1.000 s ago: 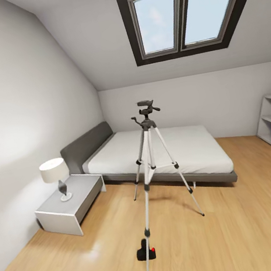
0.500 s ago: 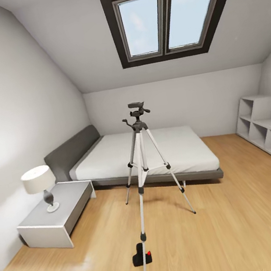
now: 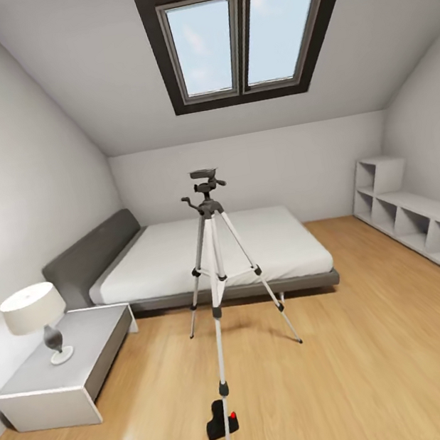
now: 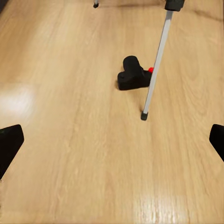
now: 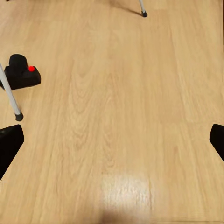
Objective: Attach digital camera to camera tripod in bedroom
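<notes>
We find the digital camera [image 3: 221, 420] on the floor beside the camera tripod [image 3: 213, 264]'s nearest leg; approach wide, probably avoiding that leg, both grippers' fingers [image 4: 10, 142] apart.

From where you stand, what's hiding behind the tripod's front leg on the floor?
The digital camera sits on the wood floor just behind the camera tripod's front leg. Its red button shows, but the leg covers a strip of its body.
</notes>
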Robot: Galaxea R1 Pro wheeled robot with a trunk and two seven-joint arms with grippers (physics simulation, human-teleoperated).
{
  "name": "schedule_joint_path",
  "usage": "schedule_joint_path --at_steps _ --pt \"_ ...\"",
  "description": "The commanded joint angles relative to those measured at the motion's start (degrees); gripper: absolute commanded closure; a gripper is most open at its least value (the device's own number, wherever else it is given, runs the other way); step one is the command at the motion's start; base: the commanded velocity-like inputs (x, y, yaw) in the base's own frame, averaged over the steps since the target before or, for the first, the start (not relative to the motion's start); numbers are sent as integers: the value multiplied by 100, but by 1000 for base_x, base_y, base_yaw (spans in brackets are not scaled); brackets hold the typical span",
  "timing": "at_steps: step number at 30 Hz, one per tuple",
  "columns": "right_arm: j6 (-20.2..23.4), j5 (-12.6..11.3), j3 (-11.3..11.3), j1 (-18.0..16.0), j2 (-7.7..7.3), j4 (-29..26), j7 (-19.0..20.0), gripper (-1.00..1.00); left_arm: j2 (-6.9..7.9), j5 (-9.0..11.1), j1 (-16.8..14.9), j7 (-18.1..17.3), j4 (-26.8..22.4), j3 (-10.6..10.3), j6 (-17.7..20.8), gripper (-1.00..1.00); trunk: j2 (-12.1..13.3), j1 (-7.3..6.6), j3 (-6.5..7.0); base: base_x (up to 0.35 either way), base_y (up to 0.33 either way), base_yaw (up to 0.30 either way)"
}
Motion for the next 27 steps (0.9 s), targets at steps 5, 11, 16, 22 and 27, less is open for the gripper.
schedule_joint_path --at_steps 5,11,16,22,27 --pt "-12 0 0 -2 2 -1 -16 -100 0 0 0 -3 -5 1 -11 -100 -3 0 -5 0 192 -162" --pt "-12 0 -1 -2 2 -5 -16 -100 0 0 0 -3 -7 -1 -11 -100 -3 0 -5 0 36 -31" --pt "-12 0 0 -2 -24 -7 -14 -100 0 0 0 -3 -8 -3 -17 -100 -3 0 -5 0 6 -5" --pt "-12 3 0 -2 -77 -8 -14 -100 0 0 0 -3 -8 -2 -19 -100 -3 0 -5 0 1 -1" --pt "-12 13 0 -2 -85 -8 -14 -100 0 0 0 -3 -8 -1 -20 -100 -3 0 -5 0 0 0"
